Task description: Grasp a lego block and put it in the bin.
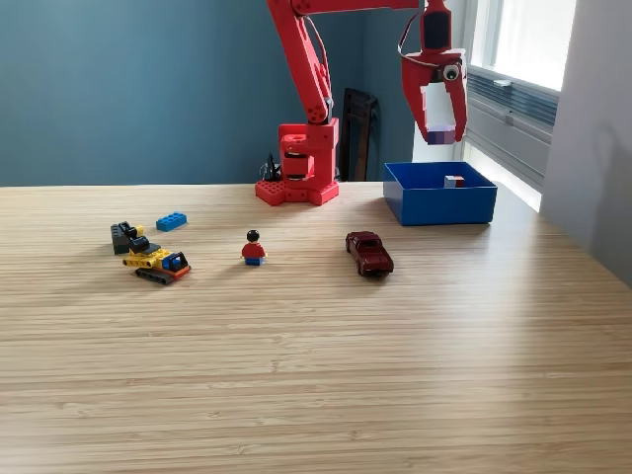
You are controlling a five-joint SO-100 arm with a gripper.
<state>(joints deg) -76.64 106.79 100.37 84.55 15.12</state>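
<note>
My gripper (441,126) hangs high, fingers closed on a purple lego block (441,129) between the tips. Straight below me the blue bin (437,205) sits on the wooden table (316,375), well apart from my fingers, with a small block (453,181) inside it.

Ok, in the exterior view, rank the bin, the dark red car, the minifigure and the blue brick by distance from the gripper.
From the gripper, shut on a purple block:
1. Bin, directly beneath it at the view's right.
2. Car, mid-table, left of the bin.
3. Minifigure, centre.
4. Blue brick, far left.
</note>
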